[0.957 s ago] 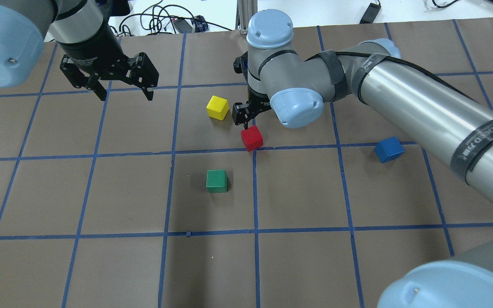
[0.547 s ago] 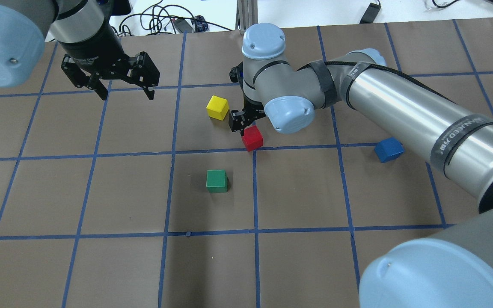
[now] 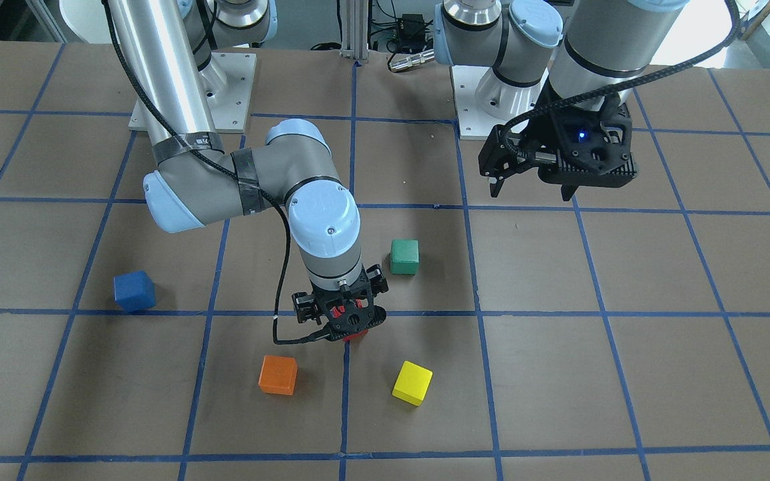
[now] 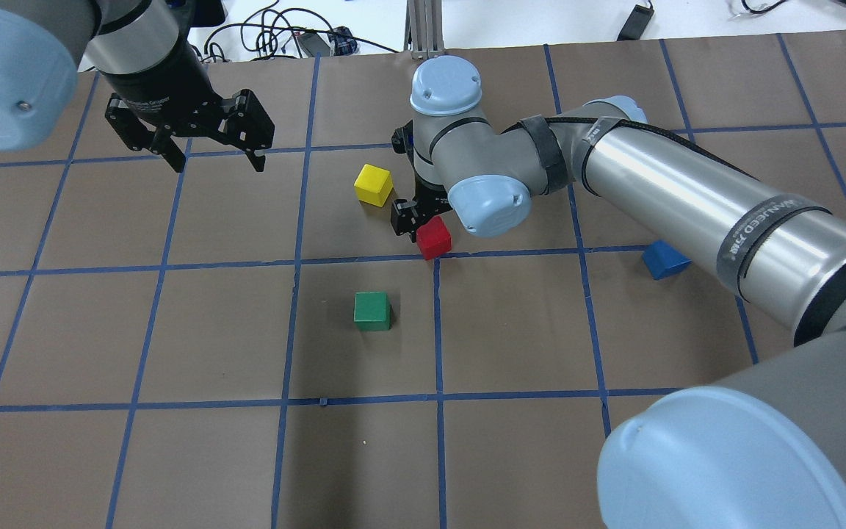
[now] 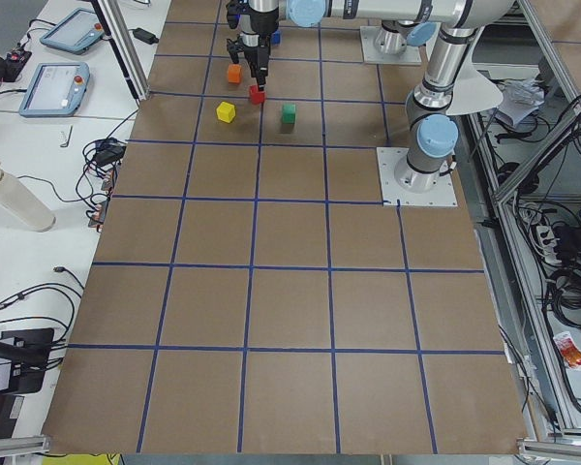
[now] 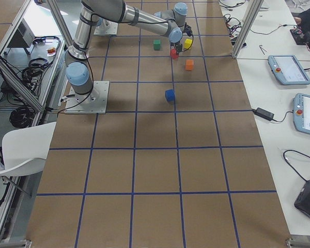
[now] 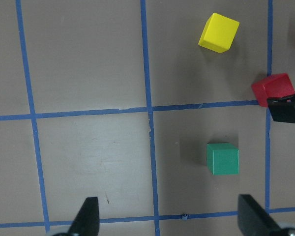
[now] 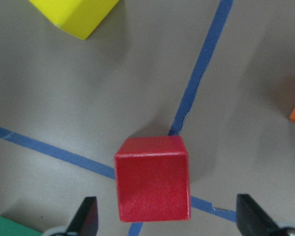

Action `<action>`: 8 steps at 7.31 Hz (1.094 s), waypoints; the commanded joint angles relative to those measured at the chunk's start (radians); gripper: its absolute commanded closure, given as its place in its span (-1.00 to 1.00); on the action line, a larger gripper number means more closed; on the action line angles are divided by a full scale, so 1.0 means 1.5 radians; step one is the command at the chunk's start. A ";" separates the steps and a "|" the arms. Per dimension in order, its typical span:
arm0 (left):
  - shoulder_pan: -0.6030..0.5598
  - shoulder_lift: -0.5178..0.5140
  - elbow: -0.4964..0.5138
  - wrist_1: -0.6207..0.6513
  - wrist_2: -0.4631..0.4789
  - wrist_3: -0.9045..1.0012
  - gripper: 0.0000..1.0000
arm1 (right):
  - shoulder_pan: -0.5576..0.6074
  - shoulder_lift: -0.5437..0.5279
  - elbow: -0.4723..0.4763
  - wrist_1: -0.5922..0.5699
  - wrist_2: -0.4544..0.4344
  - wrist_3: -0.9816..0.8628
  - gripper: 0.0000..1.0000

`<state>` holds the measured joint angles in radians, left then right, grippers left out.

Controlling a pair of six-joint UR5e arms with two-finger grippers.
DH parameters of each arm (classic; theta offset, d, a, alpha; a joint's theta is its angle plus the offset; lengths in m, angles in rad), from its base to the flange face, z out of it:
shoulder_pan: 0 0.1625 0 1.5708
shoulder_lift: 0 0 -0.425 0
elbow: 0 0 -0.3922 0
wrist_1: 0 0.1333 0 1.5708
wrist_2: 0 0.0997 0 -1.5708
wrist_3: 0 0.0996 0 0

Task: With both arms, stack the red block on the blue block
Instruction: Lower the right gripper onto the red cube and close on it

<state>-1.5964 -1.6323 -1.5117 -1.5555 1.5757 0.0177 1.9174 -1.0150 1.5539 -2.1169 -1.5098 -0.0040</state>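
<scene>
The red block (image 4: 433,237) sits on a blue tape crossing at mid-table. My right gripper (image 3: 345,321) is open directly above it. In the right wrist view the red block (image 8: 152,179) lies between the two fingertips (image 8: 88,216), with gaps on both sides. From the front only a sliver of the red block (image 3: 353,338) shows under the gripper. The blue block (image 4: 664,258) sits alone to the right, partly behind my right arm; it also shows in the front view (image 3: 134,291). My left gripper (image 4: 217,163) is open and empty, hovering at the far left.
A yellow cube (image 4: 373,184) sits close to the left of the right gripper. A green cube (image 4: 371,310) lies nearer the robot. An orange cube (image 3: 277,374) lies beyond the red block, hidden by my arm in the overhead view.
My right arm has swung and lowered, bringing its open gripper down over the red block. The left arm and all the blocks have not moved.
</scene>
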 commanded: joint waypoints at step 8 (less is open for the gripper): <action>0.001 0.001 0.003 0.000 0.002 0.000 -1.00 | -0.001 0.007 -0.001 -0.001 0.018 -0.006 1.00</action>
<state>-1.5954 -1.6306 -1.5085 -1.5555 1.5799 0.0184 1.9172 -0.9936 1.5581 -2.1233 -1.4797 -0.0101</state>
